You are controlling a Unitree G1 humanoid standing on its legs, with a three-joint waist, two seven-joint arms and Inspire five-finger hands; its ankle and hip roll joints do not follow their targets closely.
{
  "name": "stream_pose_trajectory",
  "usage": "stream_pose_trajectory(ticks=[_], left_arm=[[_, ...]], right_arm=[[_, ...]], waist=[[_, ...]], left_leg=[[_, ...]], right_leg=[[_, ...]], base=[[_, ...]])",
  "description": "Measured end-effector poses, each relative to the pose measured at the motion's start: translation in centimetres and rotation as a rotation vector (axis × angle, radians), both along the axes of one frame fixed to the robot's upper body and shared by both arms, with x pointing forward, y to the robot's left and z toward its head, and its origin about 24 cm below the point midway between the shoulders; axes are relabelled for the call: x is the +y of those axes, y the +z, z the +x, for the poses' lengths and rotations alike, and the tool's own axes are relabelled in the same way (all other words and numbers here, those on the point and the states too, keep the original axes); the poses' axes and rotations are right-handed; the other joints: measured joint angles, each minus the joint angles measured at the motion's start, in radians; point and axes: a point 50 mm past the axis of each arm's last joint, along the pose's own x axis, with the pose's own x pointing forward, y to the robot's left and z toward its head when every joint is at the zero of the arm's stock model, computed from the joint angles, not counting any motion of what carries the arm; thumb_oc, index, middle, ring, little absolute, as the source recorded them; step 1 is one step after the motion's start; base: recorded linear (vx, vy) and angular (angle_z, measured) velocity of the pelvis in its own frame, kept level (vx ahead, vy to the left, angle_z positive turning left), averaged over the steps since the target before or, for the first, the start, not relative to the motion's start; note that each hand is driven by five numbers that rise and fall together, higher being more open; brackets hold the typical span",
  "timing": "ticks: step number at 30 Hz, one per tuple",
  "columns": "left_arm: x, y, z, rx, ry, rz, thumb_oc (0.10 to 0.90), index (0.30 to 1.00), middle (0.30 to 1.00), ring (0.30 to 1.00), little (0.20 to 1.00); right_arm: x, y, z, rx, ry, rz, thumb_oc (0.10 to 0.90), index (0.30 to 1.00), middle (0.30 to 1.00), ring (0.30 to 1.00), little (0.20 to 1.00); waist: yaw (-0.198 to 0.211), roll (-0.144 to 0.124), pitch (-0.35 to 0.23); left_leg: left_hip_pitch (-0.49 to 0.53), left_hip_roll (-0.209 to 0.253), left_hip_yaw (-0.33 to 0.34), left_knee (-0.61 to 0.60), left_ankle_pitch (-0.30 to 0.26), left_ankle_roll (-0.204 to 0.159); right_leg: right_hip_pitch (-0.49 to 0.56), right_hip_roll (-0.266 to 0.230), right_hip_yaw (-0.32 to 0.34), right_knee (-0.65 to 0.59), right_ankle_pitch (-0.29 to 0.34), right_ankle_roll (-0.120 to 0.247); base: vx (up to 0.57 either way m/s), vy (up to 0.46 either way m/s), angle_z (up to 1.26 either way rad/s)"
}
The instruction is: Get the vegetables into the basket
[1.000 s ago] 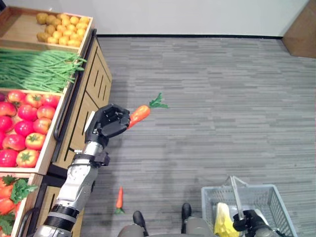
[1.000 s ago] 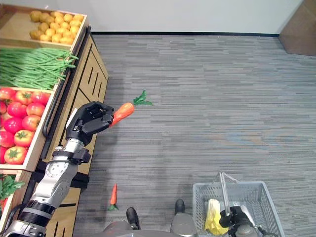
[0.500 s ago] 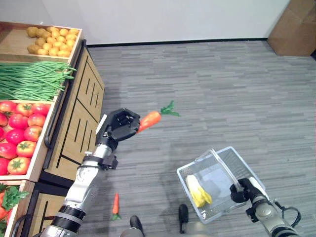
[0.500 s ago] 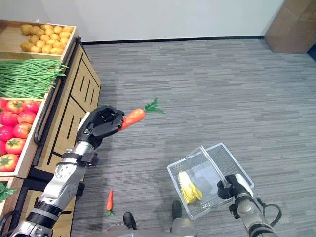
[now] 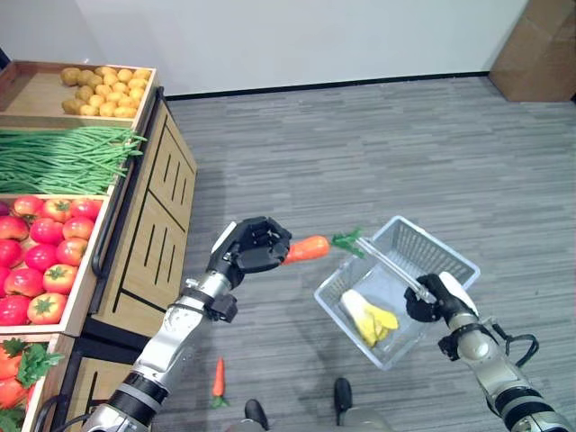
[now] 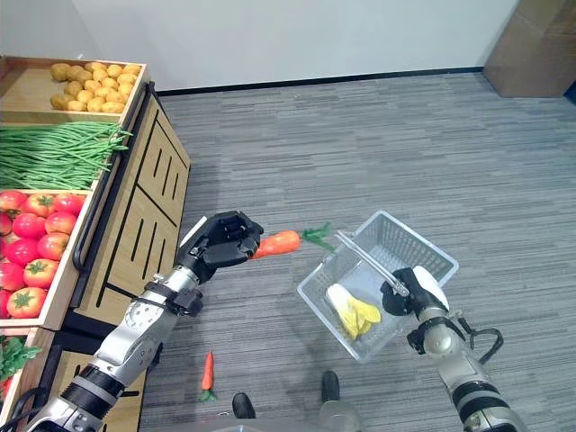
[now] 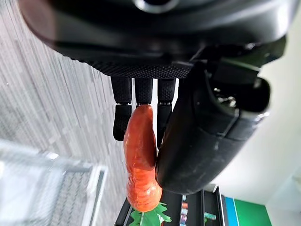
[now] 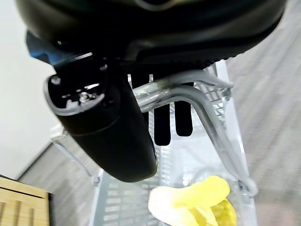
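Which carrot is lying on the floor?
The small carrot near the stand's foot lies on the floor. The bigger carrot is up in the left hand, its leaves reaching the basket.

No readable text, labels, numbers or signs are showing in any view. The produce crates, cabinet fronts, basket and floor are carrying no legible print. Small coloured marks are appearing in the left wrist view background, too small to read.

Grey wood-grain plank floor (image 5: 378, 144) runs to a plain white wall (image 5: 297, 40) with a dark skirting; a cardboard box (image 5: 538, 43) stands in the far corner; a wooden produce stand (image 5: 153, 225) lines one side.
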Motion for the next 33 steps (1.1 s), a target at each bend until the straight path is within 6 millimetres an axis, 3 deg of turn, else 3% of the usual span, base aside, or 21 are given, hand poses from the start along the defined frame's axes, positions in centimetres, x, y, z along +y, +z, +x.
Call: stream_pose_trajectory(ticks=[7, 14, 19, 22, 27, 33], left_arm=[[-1.1, -0.4, -0.3, 0.0, -0.146, 0.136, 0.4, 0.3, 0.3, 0.3, 0.3], [-2.4, -0.3, 0.6, -0.055, -0.216, 0.278, 0.4, 0.3, 0.3, 0.3, 0.3], [-2.6, -3.8, 0.8, 0.026, -0.138, 0.403, 0.4, 0.3, 0.3, 0.3, 0.3], [-2.7, -5.6, 0.7, 0.075, -0.046, 0.45, 0.4, 0.3, 0.3, 0.3, 0.3], [-2.8, -5.8, 0.7, 0.083, -0.006, 0.455, 0.4, 0.3, 0.3, 0.3, 0.3], [-2.9, -5.5, 0.8, 0.068, 0.001, 0.45, 0.4, 0.3, 0.3, 0.3, 0.3]], right_arm=[[1.1, 1.3, 1.7, -0.056, 0.044, 0.014, 0.4, 0.3, 0.3, 0.3, 0.3], [3.7, 1.9, 2.7, -0.07, 0.153, 0.056, 0.4, 0.3, 0.3, 0.3, 0.3], [6.2, 3.2, 3.2, -0.123, 0.245, 0.136, 0.4, 0.3, 0.3, 0.3, 0.3], [7.7, 2.6, 2.6, -0.106, 0.285, 0.18, 0.4, 0.3, 0.3, 0.3, 0.3], [8.6, 1.7, 1.9, -0.071, 0.308, 0.197, 0.4, 0.3, 0.3, 0.3, 0.3], [8.7, 1.6, 1.9, -0.067, 0.313, 0.194, 0.4, 0.3, 0.3, 0.3, 0.3]], waist=[[0.001, 0.0, 0.0], [-0.002, -0.001, 0.0], [-0.018, -0.003, 0.002], [-0.023, -0.013, 0.004], [-0.023, -0.029, 0.002], [-0.02, -0.03, 0.002]], left_leg=[[0.0, -0.004, 0.004, 0.0, 0.0, 0.0], [-0.002, -0.004, 0.021, 0.0, 0.0, 0.0], [-0.001, -0.001, 0.025, 0.0, 0.0, 0.0], [0.0, 0.0, 0.026, 0.0, 0.0, 0.0], [0.0, -0.001, 0.028, 0.0, 0.0, 0.0], [0.0, 0.0, 0.027, 0.0, 0.0, 0.0]], right_leg=[[-0.003, 0.0, 0.006, 0.0, 0.003, 0.003], [-0.014, 0.0, 0.021, 0.0, 0.007, 0.003], [-0.015, 0.004, 0.025, 0.0, 0.008, 0.002], [-0.016, 0.006, 0.025, 0.0, 0.008, 0.001], [-0.017, 0.005, 0.027, 0.0, 0.008, 0.001], [-0.016, 0.003, 0.026, 0.0, 0.008, 0.001]], base=[[0.0, 0.0, -0.01], [0.01, -0.006, -0.07], [0.01, -0.008, -0.01], [0.0, 0.0, 0.0], [0.0, 0.0, 0.0], [0.0, 0.0, 0.0]])
